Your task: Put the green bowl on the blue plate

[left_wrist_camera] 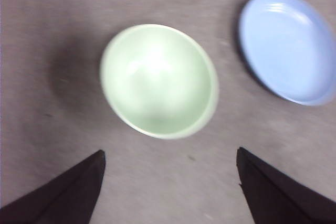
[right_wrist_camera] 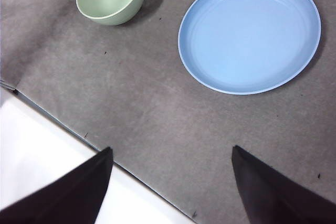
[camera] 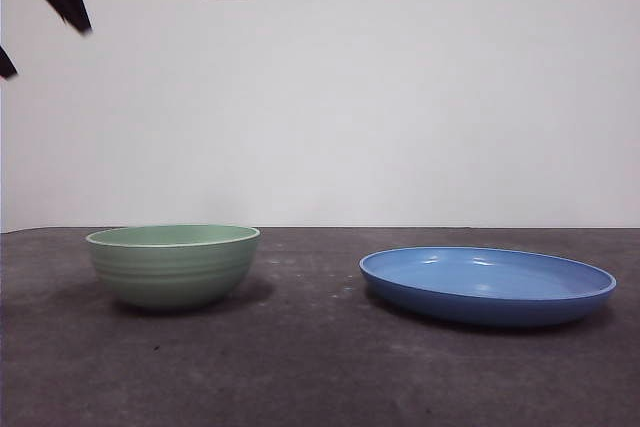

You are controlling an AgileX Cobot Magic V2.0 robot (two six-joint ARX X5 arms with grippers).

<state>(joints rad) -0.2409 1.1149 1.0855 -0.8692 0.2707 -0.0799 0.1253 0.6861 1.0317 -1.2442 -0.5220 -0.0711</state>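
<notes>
The green bowl [left_wrist_camera: 159,81] sat upright on the dark grey table [camera: 300,367], ahead and to the right of the left gripper [left_wrist_camera: 170,182], whose two black jaws were spread wide and held higher than it without touching. The blue plate [camera: 487,284] lay flat on the same table, well apart from the bowl and empty. The right gripper [right_wrist_camera: 172,182] hung over the table's near edge, jaws also spread wide and holding nothing, with plate and bowl both out ahead of it. The left wrist view was blurred, so the bowl's ridges could not be made out there, and the plate was cut off at that picture's edge. In the front view only dark arm tips showed at the upper corner. There was one bowl, one plate and two grippers.
</notes>
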